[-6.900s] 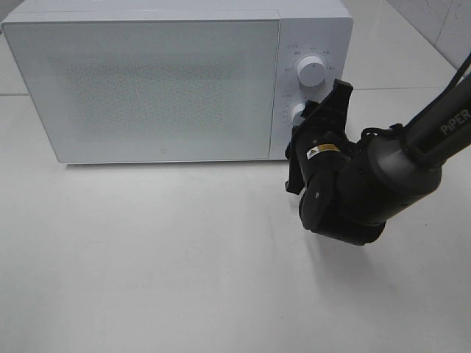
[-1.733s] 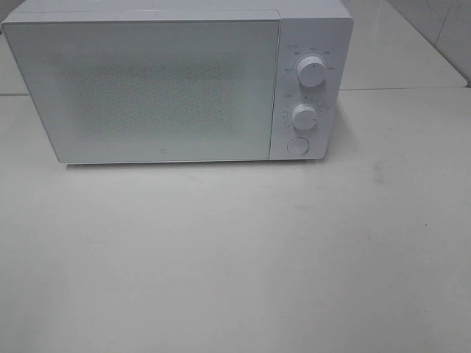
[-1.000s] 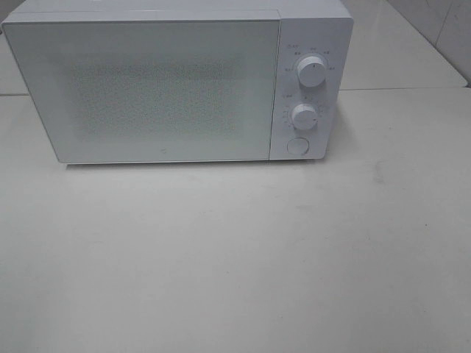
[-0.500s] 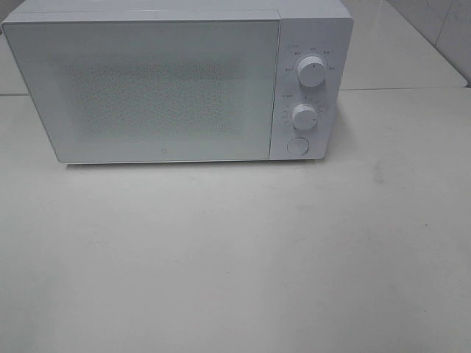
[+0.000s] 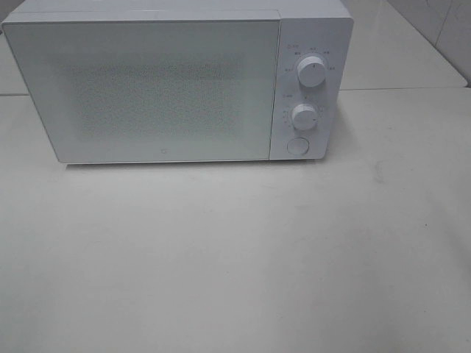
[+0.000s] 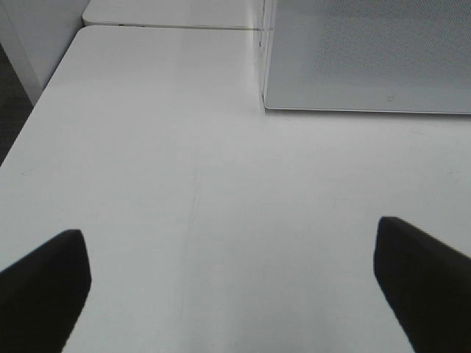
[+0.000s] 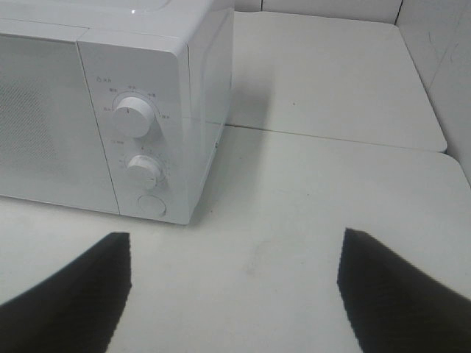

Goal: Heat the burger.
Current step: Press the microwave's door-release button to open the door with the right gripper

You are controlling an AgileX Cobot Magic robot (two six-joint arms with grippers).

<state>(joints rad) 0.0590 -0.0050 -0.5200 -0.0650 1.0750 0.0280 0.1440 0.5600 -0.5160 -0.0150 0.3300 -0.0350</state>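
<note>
Pictured nearest, from the wrist cameras: left gripper with dark fingers spread wide above the white surface, holding nothing. Right gripper likewise splayed open, nothing between its fingers.

Beyond, in the high view, pale surface across the lower and middle frame, marked only by faint smudges.

Farther back, filling the upper frame from the left edge to right of centre: white microwave, standing on the surface, door shut, its speckled window too frosted to see through. On the control panel, just right of the door: upper knob, lower knob beneath it, round button lowest.

Same panel seen ahead of the right gripper and well apart from it; a lower corner of the door seen ahead of the left gripper, also well apart.

Burger visible in no view; whereabouts cannot be told.
</note>
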